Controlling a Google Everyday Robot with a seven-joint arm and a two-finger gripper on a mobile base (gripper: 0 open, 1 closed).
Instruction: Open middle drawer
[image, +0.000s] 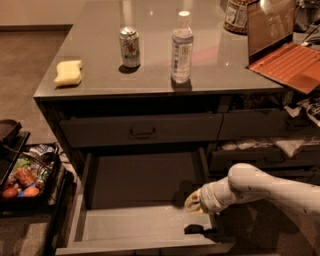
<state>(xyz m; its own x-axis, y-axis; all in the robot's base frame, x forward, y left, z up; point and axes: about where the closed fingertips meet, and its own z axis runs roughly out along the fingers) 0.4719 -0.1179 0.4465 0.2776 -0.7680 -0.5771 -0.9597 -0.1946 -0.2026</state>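
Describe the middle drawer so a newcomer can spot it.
Start at the grey counter holding the can and bottle. Under its front edge sits a wide closed drawer; the middle drawer is directly below it. It is the only one pulled far out, its grey inside showing, with the gripper at its right side.

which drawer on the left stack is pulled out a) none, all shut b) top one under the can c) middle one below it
C: the middle drawer stands pulled out, its grey inside showing, under the shut top drawer; the hand is over its front right corner.
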